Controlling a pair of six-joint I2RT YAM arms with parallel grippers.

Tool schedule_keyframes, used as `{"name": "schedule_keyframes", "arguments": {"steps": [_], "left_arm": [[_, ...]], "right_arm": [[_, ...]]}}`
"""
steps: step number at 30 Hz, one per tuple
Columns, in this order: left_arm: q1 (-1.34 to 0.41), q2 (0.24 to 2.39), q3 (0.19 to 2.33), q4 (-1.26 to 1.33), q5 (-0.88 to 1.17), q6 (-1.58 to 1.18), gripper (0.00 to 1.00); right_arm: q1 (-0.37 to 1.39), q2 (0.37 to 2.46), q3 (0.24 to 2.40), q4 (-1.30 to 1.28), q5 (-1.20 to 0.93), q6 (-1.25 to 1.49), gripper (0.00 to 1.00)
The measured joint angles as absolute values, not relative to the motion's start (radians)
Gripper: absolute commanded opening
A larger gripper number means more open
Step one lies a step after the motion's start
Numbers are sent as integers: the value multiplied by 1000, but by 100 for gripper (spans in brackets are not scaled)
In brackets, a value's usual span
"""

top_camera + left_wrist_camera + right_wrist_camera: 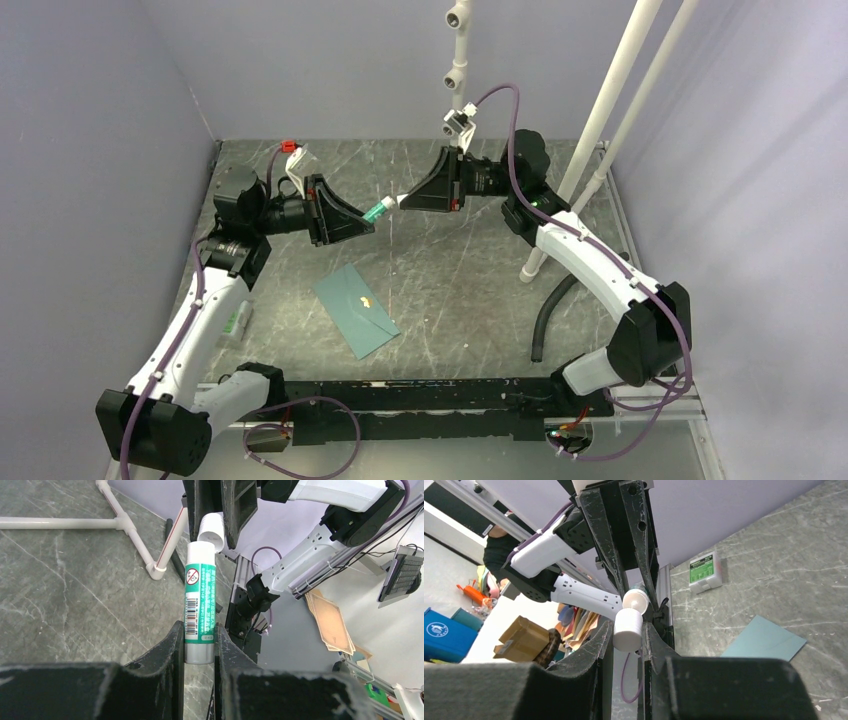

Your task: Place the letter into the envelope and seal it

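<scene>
Both grippers are narrowly clamped, the left gripper [199, 641] on the glue stick [200, 600], the right gripper [626, 632] on its cap [627, 625], which is best kept in line with the stick; the envelope [350, 318] lies flat below, near left.

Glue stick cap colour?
White. The cap of the glue stick shows best in the right wrist view.

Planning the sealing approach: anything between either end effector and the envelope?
Nothing lies on or over the envelope. But both are occupied in mid-air: left end effector grips the glue stick, right end effector grips its cap.
</scene>
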State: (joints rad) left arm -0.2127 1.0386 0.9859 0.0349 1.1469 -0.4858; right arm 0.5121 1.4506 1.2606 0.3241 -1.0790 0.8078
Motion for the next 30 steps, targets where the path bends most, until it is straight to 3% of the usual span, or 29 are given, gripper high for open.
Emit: {"name": "schedule_keyframes", "arguments": {"steps": [16, 24, 30], "left_arm": [[-211, 1059, 988, 36, 1209, -482, 2], [-205, 1102, 1080, -191, 1251, -316, 2], [-204, 1134, 1166, -423, 1252, -146, 2]], "right_arm": [[535, 1480, 1277, 341, -1088, 844, 0], [546, 1512, 1325, 267, -1128, 798, 0], [560, 1531, 1415, 27, -1147, 621, 0]]}}
